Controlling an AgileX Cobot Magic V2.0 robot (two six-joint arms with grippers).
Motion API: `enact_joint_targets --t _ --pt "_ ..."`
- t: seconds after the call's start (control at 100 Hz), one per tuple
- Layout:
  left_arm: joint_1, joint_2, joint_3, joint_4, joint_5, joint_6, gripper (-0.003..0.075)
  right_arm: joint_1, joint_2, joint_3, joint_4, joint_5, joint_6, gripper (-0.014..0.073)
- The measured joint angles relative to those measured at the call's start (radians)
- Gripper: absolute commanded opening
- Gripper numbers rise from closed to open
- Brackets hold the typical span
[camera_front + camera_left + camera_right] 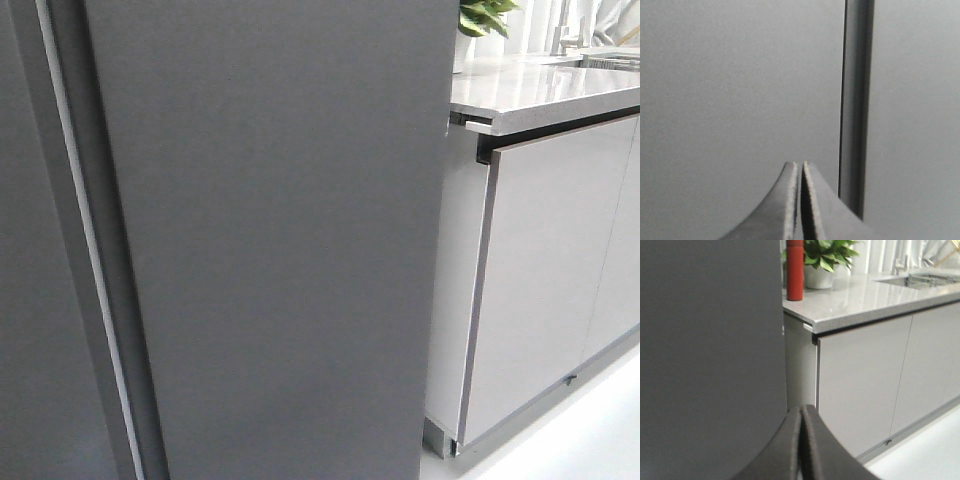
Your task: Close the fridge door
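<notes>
Front view showing fridge door (pixel 270 240) looking almost flush, both pincers, left pincer (pixel 800 172) and right pincer (pixel 801 415), pinched closed and empty, remaining only final seating.

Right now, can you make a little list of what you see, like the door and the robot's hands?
fridge door: dark grey, fills most of the front view, no white inside showing
left gripper: shut, holding nothing, close to the grey face
right gripper: shut, holding nothing
cabinet fronts: pale grey, right of the door
countertop: red bottle and potted plant
</notes>
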Motion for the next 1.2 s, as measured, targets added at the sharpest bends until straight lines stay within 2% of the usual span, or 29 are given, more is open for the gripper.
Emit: enact_joint_targets --t 0.24,0.37,0.72,0.79,0.87,0.94,1.03,1.2 --pt "0.000 0.000 0.000 0.000 0.000 0.000 -0.0020 0.074 0.000 0.172 0.011 -0.193 0.000 -0.0046" --pt "0.000 0.000 0.000 0.000 0.000 0.000 -0.0020 0.099 0.000 0.189 0.013 -0.280 0.000 -0.0046" --pt "0.000 0.000 0.000 0.000 0.000 0.000 -0.0020 0.100 0.000 0.189 0.010 -0.305 0.001 -0.0046" --pt "0.000 0.000 0.000 0.000 0.000 0.000 -0.0020 0.100 0.000 0.189 -0.075 -0.312 0.062 -0.0046" --pt "0.000 0.000 0.000 0.000 0.000 0.000 -0.0020 0.100 0.000 0.189 -0.288 -0.312 0.251 -0.0046" --pt "0.000 0.000 0.000 0.000 0.000 0.000 -0.0020 0.100 0.000 0.189 -0.405 -0.317 0.357 -0.0046" --pt "0.000 0.000 0.000 0.000 0.000 0.000 -0.0020 0.100 0.000 0.189 -0.457 -0.317 0.409 -0.0046" --pt "0.000 0.000 0.000 0.000 0.000 0.000 -0.0020 0.100 0.000 0.189 -0.479 -0.317 0.427 -0.0046"
